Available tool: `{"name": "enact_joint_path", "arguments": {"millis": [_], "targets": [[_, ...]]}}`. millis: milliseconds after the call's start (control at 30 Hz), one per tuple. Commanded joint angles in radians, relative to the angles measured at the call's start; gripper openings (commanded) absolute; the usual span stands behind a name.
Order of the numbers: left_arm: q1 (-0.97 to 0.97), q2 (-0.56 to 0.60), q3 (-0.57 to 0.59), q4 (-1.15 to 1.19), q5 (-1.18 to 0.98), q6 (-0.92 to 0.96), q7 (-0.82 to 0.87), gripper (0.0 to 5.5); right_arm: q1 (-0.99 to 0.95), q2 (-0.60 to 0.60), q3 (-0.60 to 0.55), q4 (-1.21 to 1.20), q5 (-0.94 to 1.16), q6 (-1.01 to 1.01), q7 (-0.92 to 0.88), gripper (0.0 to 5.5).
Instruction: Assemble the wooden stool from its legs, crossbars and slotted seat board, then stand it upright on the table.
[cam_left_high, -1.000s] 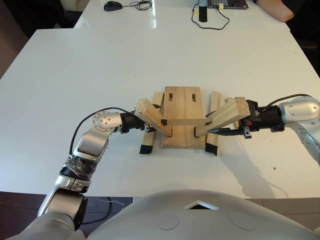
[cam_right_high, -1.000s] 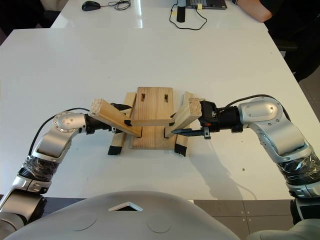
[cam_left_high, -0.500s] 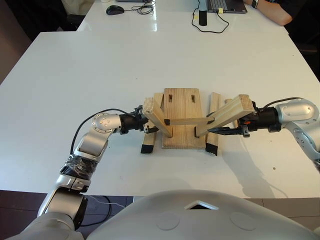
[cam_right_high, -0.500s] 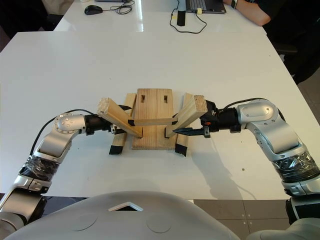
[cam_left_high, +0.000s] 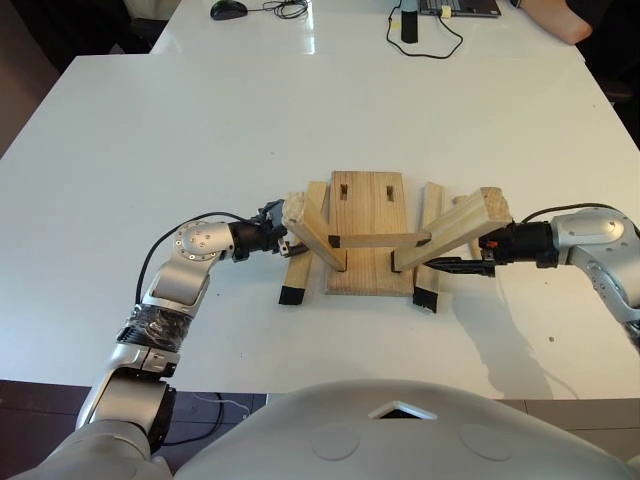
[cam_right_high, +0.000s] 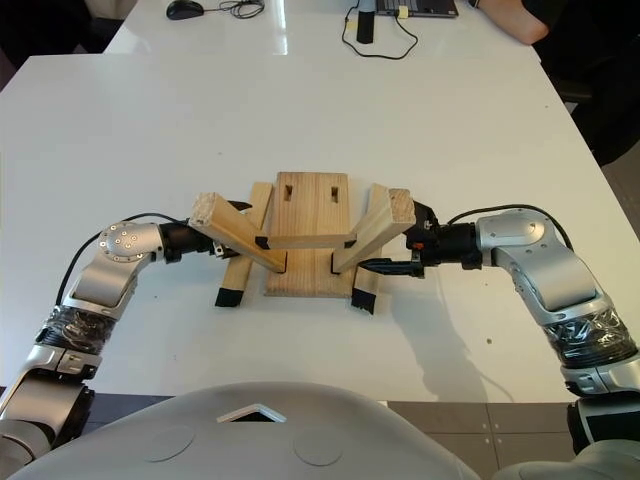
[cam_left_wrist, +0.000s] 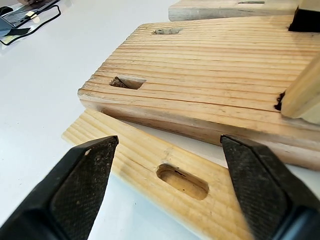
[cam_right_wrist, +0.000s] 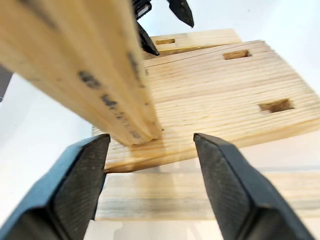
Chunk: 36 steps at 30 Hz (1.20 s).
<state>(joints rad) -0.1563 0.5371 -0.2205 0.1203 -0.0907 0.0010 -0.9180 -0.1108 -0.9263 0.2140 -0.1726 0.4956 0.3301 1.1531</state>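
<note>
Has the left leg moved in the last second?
Yes. The left leg has tipped right: its top end now sits closer to the left edge of the seat board.

Seat board (cam_left_high: 365, 205): pale wood, flat on table, two slots open at far end.
Left leg (cam_left_high: 312, 232) and right leg (cam_left_high: 455, 238): thick pale bars, stand on near half of board, lean outward like V. Feet at near slots; how deep, cannot tell.
Crossbar (cam_left_high: 378, 240): joins both legs, level, low above board.
Left loose leg (cam_left_high: 296, 275) and right loose leg (cam_left_high: 430, 205): flat on table, just beside each long side of board, black tip at near end. Left one shows oblong slot.
</note>
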Motion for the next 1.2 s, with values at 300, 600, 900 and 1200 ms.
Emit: {"name": "enact_joint_path", "arguments": {"millis": [300,600,900,1200], "targets": [[0.049,0.000,0.040,-0.044,0.000,0.023,0.068,3.80,0.248,0.025,-0.426,-0.129,-0.018,0.016,-0.233,3.09],[0.080,-0.023,0.041,-0.073,0.001,0.035,0.109,3.80,-0.037,0.203,-0.599,-0.545,0.806,0.221,-0.840,3.09],[0.081,-0.045,0.014,-0.080,0.018,0.030,0.127,3.80,-0.370,0.163,-0.457,-0.621,1.063,0.217,-1.120,3.09],[0.081,-0.047,-0.008,-0.087,0.018,0.037,0.114,3.80,0.114,0.125,-0.095,-0.633,0.553,0.243,-0.849,3.09]]}}
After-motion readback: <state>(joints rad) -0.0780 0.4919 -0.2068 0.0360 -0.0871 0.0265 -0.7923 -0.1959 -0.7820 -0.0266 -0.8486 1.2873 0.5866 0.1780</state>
